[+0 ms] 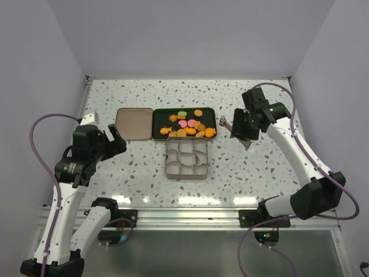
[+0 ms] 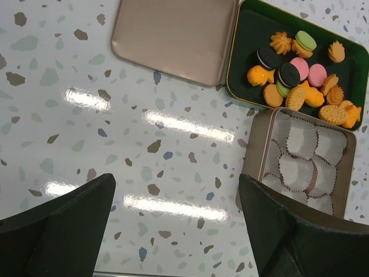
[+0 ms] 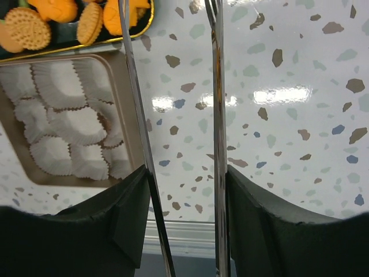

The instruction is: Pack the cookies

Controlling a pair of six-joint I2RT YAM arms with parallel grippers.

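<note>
The cookies (image 1: 187, 124), mostly orange with some pink, green and dark ones, lie in a dark green tray (image 1: 158, 113). They also show in the left wrist view (image 2: 300, 72) and the right wrist view (image 3: 23, 26). In front of the tray stands the tan tin (image 1: 168, 163) lined with white paper cups (image 3: 69, 121). My right gripper (image 1: 237, 129) is part open around metal tongs (image 3: 216, 86), held above the table right of the tray; the tong arms stand apart with nothing between them. My left gripper (image 2: 176, 219) is open and empty, left of the tin.
The tan tin lid (image 1: 134, 122) lies flat left of the green tray. The speckled table ends in a metal rail (image 1: 184, 214) at the front. Grey walls close in the left, right and back.
</note>
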